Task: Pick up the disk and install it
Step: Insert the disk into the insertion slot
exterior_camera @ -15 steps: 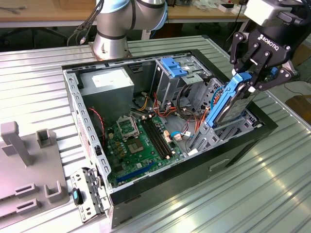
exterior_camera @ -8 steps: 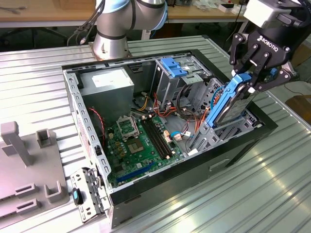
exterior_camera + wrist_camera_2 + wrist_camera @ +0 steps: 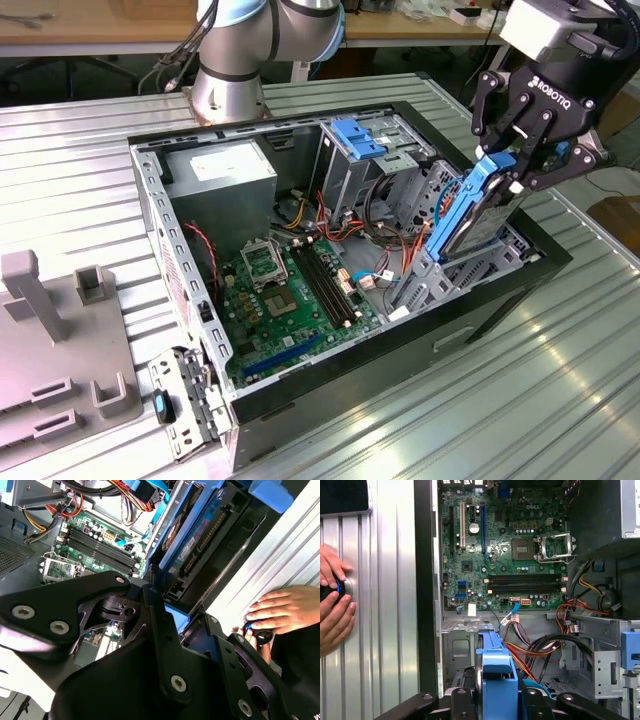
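Note:
The disk (image 3: 468,218), a dark grey drive in bright blue rails, hangs steeply tilted over the open computer case (image 3: 150,200). Its lower end reaches into the grey metal drive cage (image 3: 425,270) at the exterior view's right. My black gripper (image 3: 512,168) is shut on the disk's upper end. In the second wrist view the disk (image 3: 192,535) runs away from the gripper (image 3: 177,617) toward the case's edge. The first wrist view has the disk's blue rail (image 3: 495,672) between the fingers (image 3: 462,702), above the case's floor and cables.
A green motherboard (image 3: 290,290) lies on the case floor, with a power supply (image 3: 225,175) behind it and a blue bracket (image 3: 360,138) atop the rear cage. Red and yellow cables (image 3: 540,652) lie beside the cage. A person's hands (image 3: 332,605) rest on the ribbed metal table (image 3: 500,400). Grey fixtures (image 3: 60,340) stand at the exterior view's left.

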`<state>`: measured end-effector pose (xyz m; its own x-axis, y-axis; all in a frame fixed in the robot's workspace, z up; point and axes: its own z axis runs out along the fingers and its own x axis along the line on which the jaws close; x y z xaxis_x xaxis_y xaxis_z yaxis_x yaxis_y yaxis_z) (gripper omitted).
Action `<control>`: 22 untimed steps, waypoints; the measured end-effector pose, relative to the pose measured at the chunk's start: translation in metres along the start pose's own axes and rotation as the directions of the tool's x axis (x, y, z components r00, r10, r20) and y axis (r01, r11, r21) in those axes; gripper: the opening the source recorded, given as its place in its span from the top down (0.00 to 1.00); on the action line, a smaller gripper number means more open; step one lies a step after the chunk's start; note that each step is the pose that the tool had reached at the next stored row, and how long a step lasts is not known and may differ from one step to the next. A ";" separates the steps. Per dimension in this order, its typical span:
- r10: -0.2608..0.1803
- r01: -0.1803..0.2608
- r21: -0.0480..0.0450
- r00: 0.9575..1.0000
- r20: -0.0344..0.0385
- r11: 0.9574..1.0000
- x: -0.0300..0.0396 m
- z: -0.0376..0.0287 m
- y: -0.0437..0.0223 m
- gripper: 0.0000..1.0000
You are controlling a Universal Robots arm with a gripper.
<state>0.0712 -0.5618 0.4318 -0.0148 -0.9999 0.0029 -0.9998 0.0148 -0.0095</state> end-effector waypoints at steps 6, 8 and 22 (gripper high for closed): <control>0.000 0.000 -0.003 1.000 0.000 1.000 0.0000 -0.0041 -0.0001 0.63; 0.000 0.000 -0.006 1.000 0.000 1.000 -0.0001 -0.0047 -0.0002 0.63; 0.000 0.000 -0.025 1.000 -0.001 1.000 -0.0002 0.0015 -0.0092 0.63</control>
<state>0.0804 -0.5617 0.4304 -0.0147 -0.9999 0.0037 -0.9998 0.0148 0.0154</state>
